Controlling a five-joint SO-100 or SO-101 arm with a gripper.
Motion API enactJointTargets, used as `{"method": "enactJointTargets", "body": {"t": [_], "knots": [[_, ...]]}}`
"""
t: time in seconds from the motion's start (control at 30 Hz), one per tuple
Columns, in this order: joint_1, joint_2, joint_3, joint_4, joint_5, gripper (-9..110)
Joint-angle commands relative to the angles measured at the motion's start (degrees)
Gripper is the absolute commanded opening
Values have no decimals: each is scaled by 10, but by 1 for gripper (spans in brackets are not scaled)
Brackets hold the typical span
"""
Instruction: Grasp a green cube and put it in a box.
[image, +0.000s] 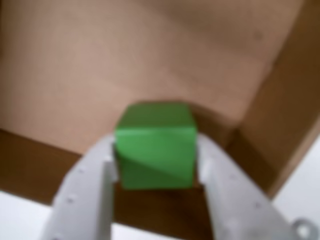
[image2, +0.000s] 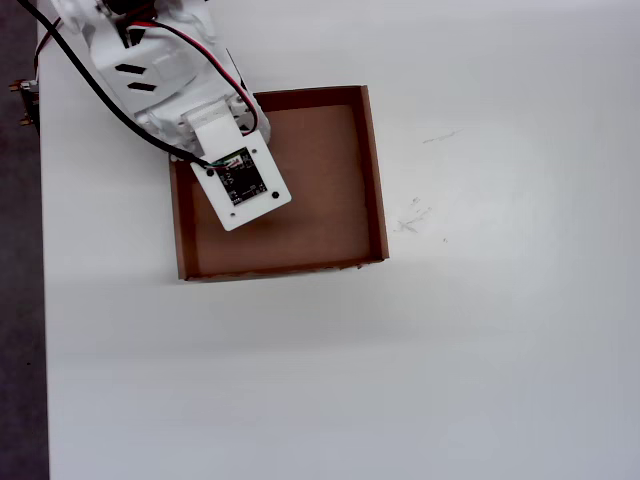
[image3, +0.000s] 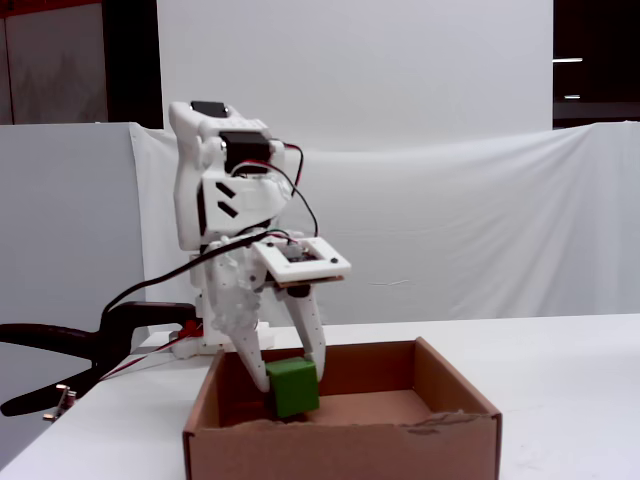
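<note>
1. Green cube (image: 155, 147) sits clamped between the two white fingers of the gripper (image: 156, 167), one finger pressed on each side face; the jaws are closed only to the cube's width.
2. Fixed view: cube (image3: 292, 387) is inside the box (image3: 450, 390), low between the walls; whether it touches the floor cannot be told, as the front wall cuts off the view.
3. Around: white table (image2: 450, 380), dark cables (image3: 150, 285) on the arm, a black clamp (image3: 90, 345) at the table's left edge.
4. Overhead view: arm and its camera board (image2: 240, 185) cover the box's (image2: 375, 180) upper-left part; cube and fingers are hidden there.
5. Wrist view alone shows the grip head-on, though it is blurred; a box corner lies to the right.
6. Front wall's top edge looks torn in the fixed view.
</note>
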Motion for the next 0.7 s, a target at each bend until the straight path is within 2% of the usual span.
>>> {"method": "enactJointTargets", "body": {"t": [0.0, 0.57, 0.67], "knots": [[-8, -1, -1, -16, -7, 10], [-18, -11, 23, -40, -7, 10], [-18, -11, 31, -48, -7, 13]]}}
